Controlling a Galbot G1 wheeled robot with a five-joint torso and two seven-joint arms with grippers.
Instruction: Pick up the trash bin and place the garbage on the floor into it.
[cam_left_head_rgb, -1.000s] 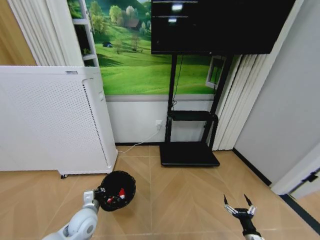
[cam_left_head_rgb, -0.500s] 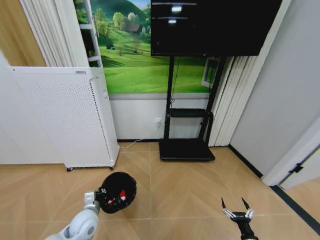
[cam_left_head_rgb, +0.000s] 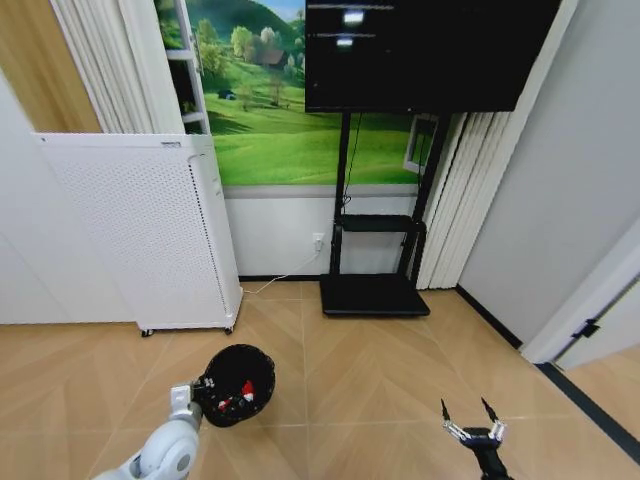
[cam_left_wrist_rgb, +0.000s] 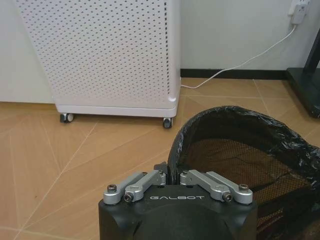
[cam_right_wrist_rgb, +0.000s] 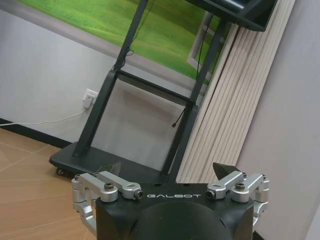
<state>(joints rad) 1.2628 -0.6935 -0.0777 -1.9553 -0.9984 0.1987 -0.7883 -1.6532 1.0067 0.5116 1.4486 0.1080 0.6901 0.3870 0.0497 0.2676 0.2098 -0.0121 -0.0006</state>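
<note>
Where the head view looks down across the floor (cam_left_head_rgb: 400, 380), we see the bin (cam_left_head_rgb: 238, 385) low on the left, its rim gripped at the near side by the left gripper (cam_left_head_rgb: 196, 391). Inside the bin lie small red and white bits of garbage (cam_left_head_rgb: 240, 391). Behind it stands a white perforated cabinet (cam_left_head_rgb: 140, 235) on castors, and farther right a black TV stand (cam_left_head_rgb: 373, 292) carries a dark screen (cam_left_head_rgb: 430, 52) against a wall with a green landscape mural (cam_left_head_rgb: 280, 120). Our right gripper (cam_left_head_rgb: 467, 415) hangs low on the right over bare parquet, well apart from the bin, its fingers spread wide.

In the left wrist view, we find the left gripper (cam_left_wrist_rgb: 172, 176) pinching the rim of the bin (cam_left_wrist_rgb: 240, 145), its fingers pressed together on the black bag lining, with mesh wall visible inside. The cabinet (cam_left_wrist_rgb: 105, 50) stands beyond, and a white cable (cam_left_wrist_rgb: 240, 62) runs along the skirting.

In the right wrist view, the right gripper (cam_right_wrist_rgb: 167, 170) holds nothing, its fingertips (cam_right_wrist_rgb: 222, 169) far apart, and beyond it we see the TV stand (cam_right_wrist_rgb: 125, 125) beside pale curtains (cam_right_wrist_rgb: 225, 115).
</note>
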